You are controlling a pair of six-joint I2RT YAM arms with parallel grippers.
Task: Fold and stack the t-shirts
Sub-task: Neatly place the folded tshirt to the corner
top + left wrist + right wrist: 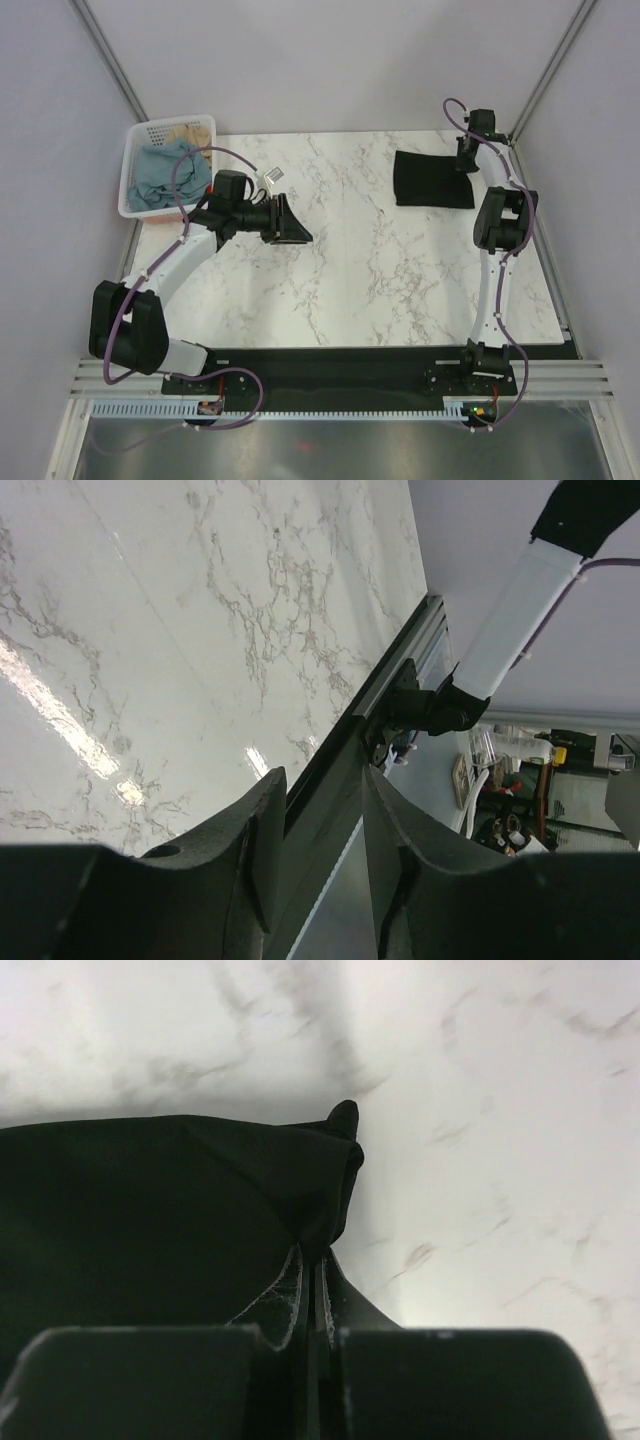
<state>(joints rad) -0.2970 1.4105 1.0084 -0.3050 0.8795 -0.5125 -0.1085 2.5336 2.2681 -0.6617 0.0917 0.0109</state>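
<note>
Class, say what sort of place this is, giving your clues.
Probably a robotics lab cell: a marble-patterned tabletop, plain grey panels enclosing it, and a white left arm and white right arm mounted at its near edge.

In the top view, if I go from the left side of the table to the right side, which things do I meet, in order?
white basket → left gripper → black t-shirt
</note>
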